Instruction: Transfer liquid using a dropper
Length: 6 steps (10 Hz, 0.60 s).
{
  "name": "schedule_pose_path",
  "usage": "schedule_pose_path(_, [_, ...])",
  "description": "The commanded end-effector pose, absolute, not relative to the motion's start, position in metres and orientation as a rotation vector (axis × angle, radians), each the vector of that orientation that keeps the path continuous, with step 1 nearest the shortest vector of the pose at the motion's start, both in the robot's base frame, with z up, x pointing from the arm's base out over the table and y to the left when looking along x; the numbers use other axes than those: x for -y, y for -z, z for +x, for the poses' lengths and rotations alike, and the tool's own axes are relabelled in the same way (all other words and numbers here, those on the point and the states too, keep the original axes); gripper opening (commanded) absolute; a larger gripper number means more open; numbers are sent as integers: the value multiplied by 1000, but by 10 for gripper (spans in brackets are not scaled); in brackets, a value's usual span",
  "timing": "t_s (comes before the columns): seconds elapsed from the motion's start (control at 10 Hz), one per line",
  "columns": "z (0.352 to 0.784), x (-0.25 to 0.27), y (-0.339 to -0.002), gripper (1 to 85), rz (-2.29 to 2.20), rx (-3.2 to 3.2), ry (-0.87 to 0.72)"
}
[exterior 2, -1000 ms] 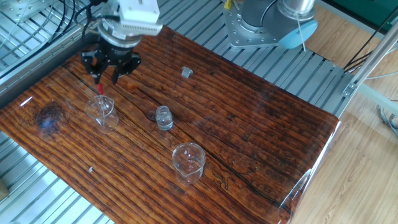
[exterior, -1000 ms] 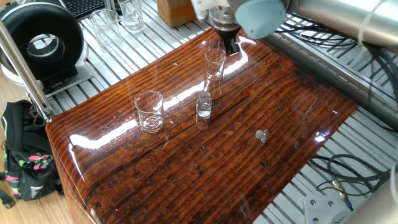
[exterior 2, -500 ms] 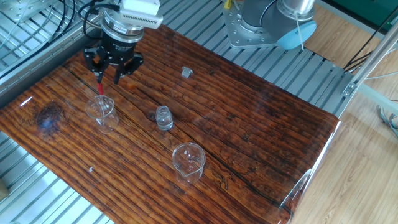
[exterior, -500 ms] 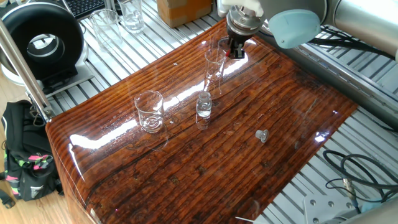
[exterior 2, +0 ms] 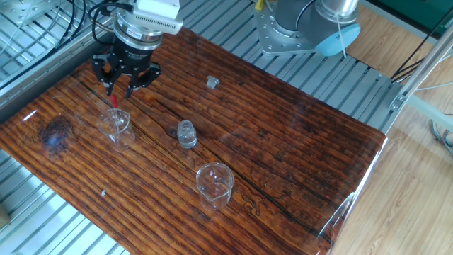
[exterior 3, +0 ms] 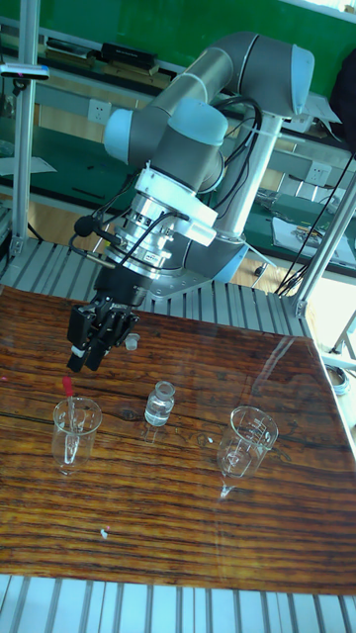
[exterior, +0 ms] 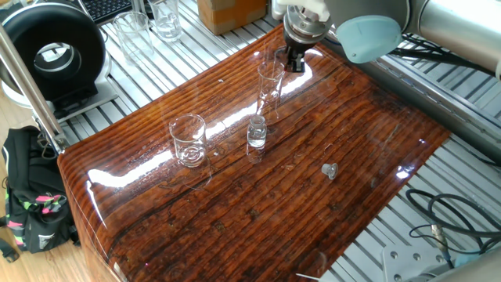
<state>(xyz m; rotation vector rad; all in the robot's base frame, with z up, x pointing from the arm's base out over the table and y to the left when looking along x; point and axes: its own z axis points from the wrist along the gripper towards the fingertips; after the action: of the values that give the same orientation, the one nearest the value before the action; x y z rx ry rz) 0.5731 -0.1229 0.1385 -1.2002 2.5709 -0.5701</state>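
Slightly shifted from half a second ago, the gripper hangs just above and behind the tall glass cylinder, its fingers spread apart and holding nothing. Standing in that cylinder is the dropper: a thin clear tube leaning against the rim, its small red bulb sticking out at the top. Any liquid inside is too faint to make out. A small vial and a beaker sit apart on the wooden table.
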Motion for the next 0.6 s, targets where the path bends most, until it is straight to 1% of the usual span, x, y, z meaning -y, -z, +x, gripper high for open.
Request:
schedule_pose_path(0.0, [573,127,-140,400,-1156,-2589,576])
schedule_pose_path(0.3, [571,123,-138,393,-1151,-2595,548])
schedule_pose_path(0.5, [566,116,-132,390,-1126,-2607,486])
